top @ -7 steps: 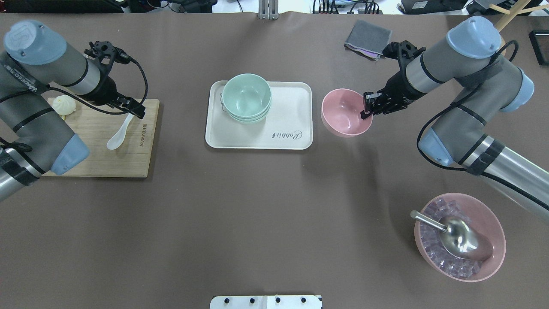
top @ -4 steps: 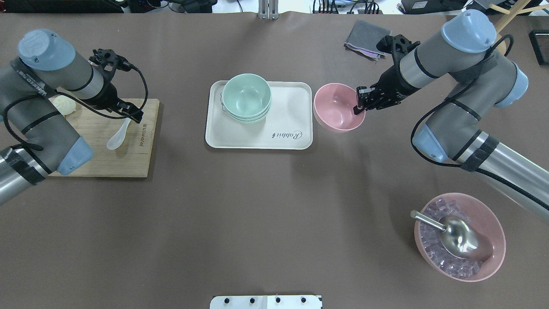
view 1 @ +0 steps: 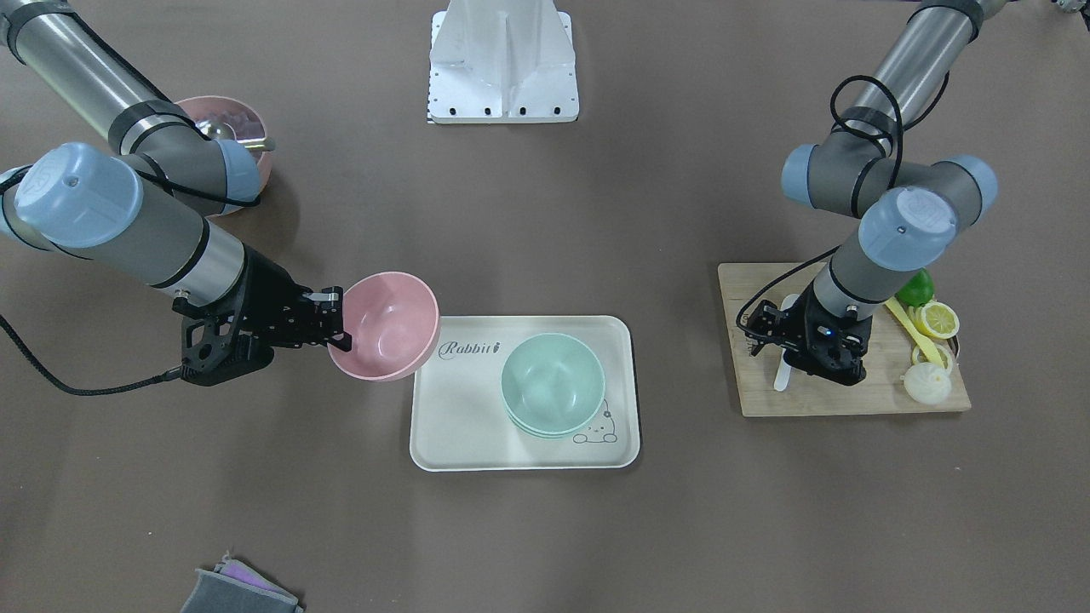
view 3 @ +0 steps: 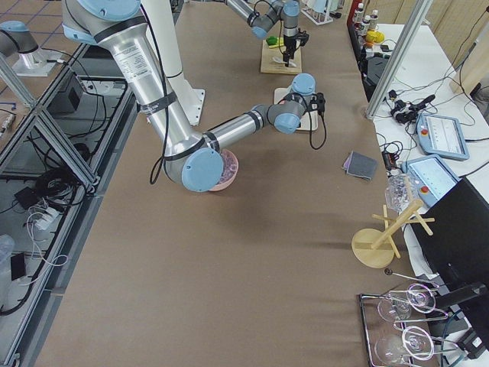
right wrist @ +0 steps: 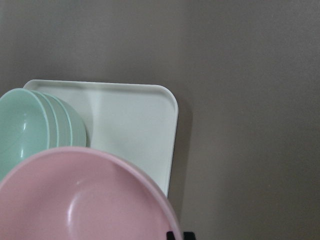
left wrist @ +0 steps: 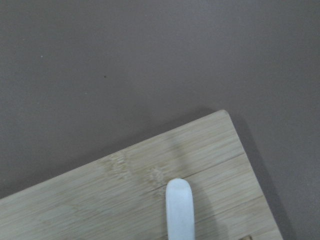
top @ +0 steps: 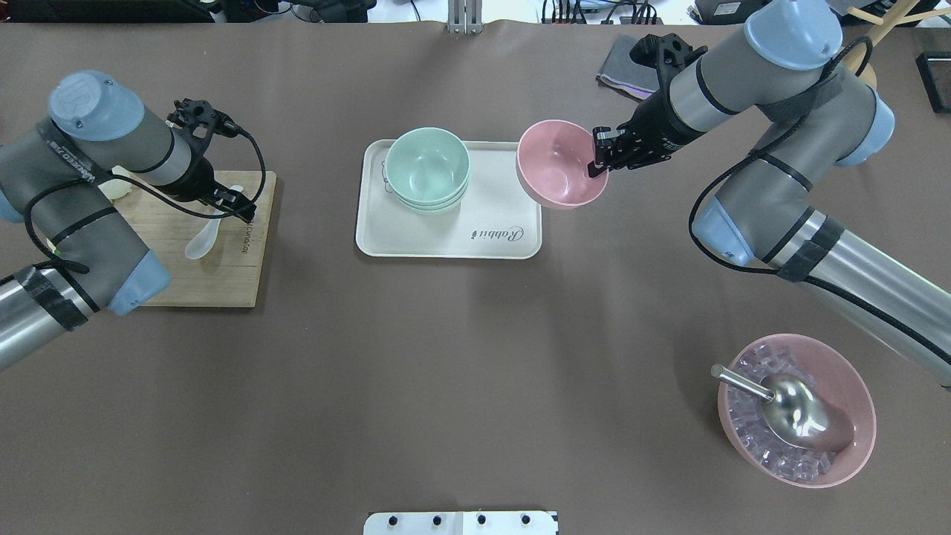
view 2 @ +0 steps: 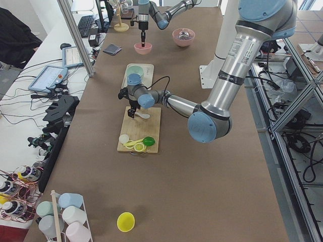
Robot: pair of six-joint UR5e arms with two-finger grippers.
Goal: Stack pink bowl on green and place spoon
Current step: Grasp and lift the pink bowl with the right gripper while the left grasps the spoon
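Overhanging the tray (top: 490, 189): right gripper's (top: 597, 156) pink bowl (top: 559, 165).

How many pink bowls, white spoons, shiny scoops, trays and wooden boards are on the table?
Pink bowls: 2, the carried bowl and the ice bowl
White spoon: 1
Metal scoop: 1
Tray: 1
Wooden board: 1
Total: 6
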